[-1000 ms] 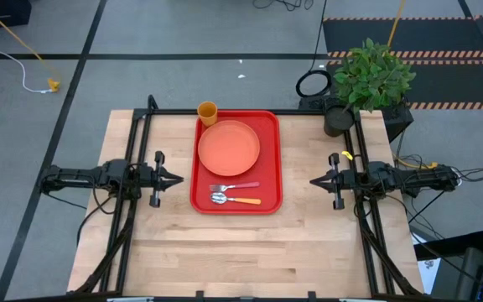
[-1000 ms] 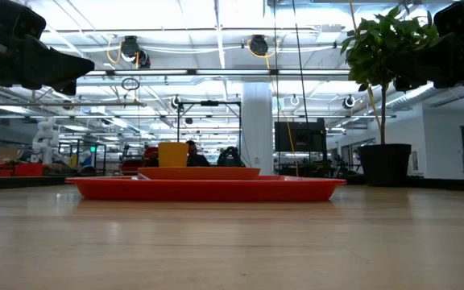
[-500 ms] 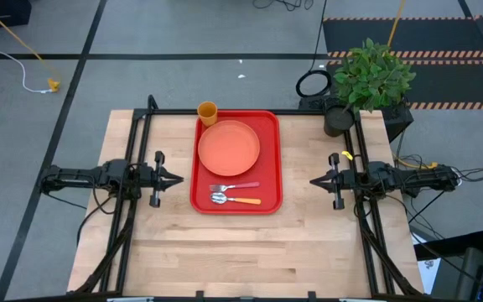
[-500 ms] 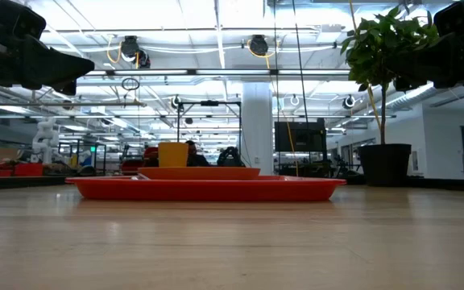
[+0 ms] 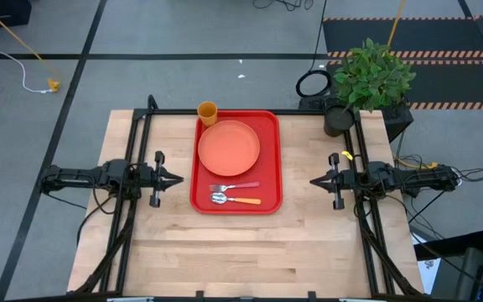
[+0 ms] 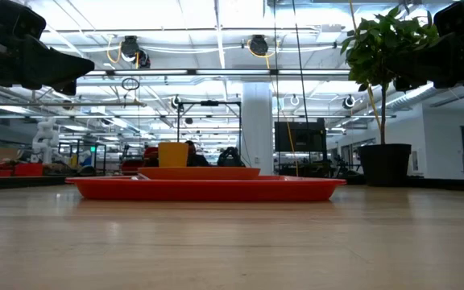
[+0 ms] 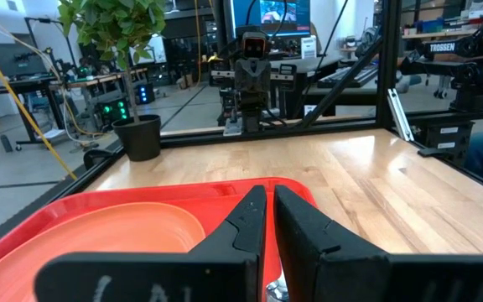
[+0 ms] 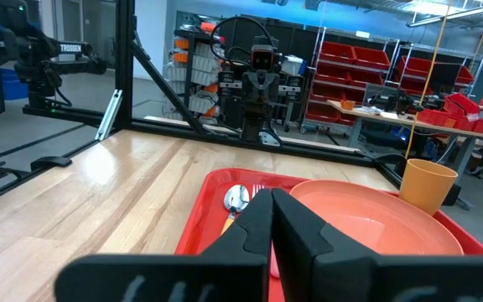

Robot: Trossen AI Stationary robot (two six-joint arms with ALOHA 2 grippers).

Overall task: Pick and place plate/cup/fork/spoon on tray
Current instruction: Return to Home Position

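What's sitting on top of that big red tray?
The red tray holds the salmon plate at its far end, with the fork and spoon side by side nearer. The yellow cup stands at the far corner; whether inside the rim is unclear.

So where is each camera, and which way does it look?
High view: above the table, looking straight down at the tray, plate and both arms.
Low view: at tabletop height, looking level across the tray into the room.
Left wrist view: on the left arm, past the left gripper toward the right arm.
Right wrist view: on the right arm, past the right gripper.
Both wrist views share the tray and plate.
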